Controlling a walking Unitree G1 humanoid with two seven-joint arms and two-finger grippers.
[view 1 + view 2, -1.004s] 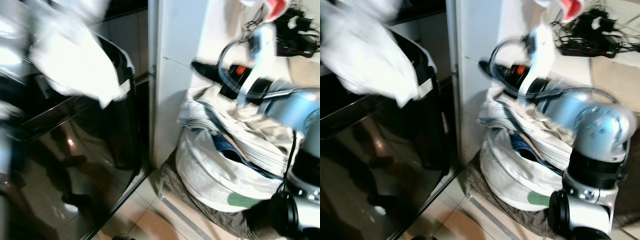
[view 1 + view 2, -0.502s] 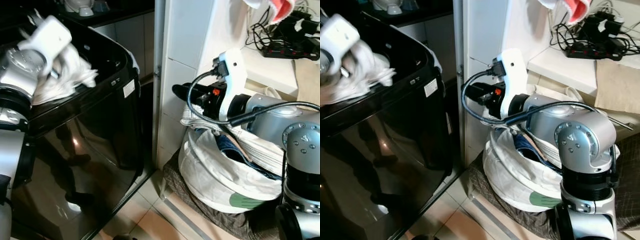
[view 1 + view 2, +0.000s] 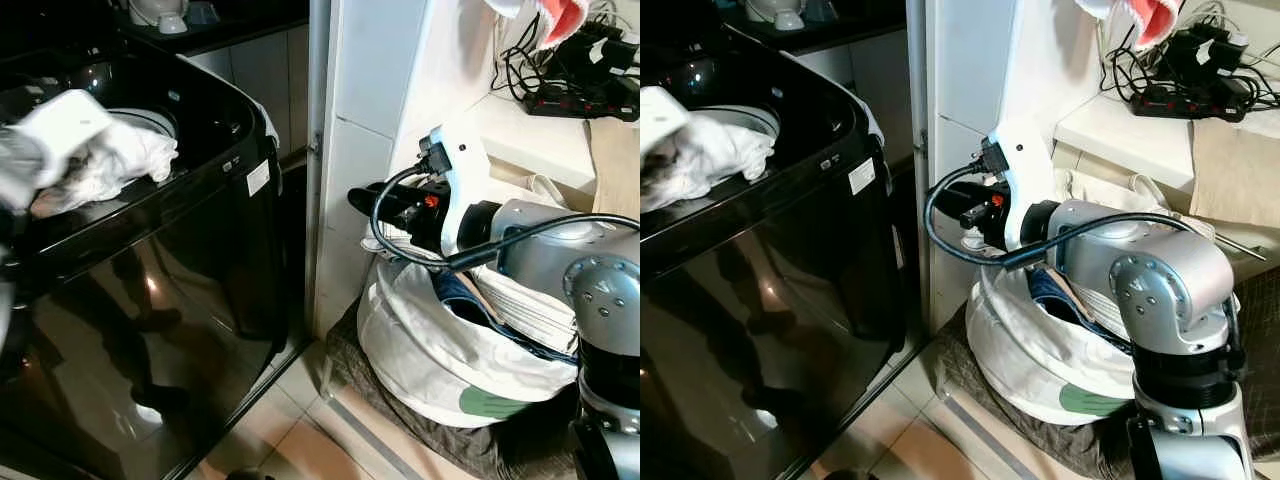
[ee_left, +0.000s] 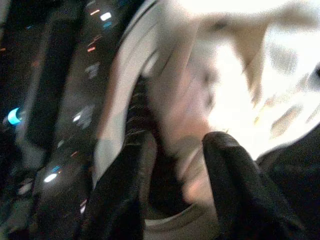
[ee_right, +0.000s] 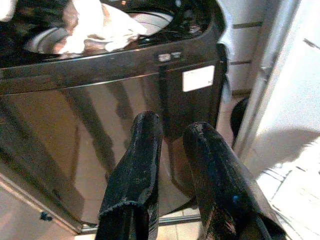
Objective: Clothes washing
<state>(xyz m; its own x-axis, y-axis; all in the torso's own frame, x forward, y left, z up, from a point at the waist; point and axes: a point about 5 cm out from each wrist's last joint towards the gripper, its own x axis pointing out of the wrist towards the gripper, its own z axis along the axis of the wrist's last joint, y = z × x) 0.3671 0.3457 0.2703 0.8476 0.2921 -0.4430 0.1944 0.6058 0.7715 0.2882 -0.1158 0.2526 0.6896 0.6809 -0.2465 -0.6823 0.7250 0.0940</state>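
Left gripper (image 4: pixel 170 200): fingers parted short of white fabric; it appears loose, not gripped, though the view is blurred.
White garment (image 3: pixel 115 165): bunched at the washing machine (image 3: pixel 150 300) top, draped over the front rim of the tub opening (image 3: pixel 150 120), partly inside.
Deciding relation: the drum lies directly beyond and below the garment; judged, loading calls for carrying it inward past the rim.
Right gripper (image 5: pixel 172 175): fingers narrowly apart, empty, poised above the laundry bag (image 3: pixel 440 350).
Nearer arm: left for the drum, right for the bag.
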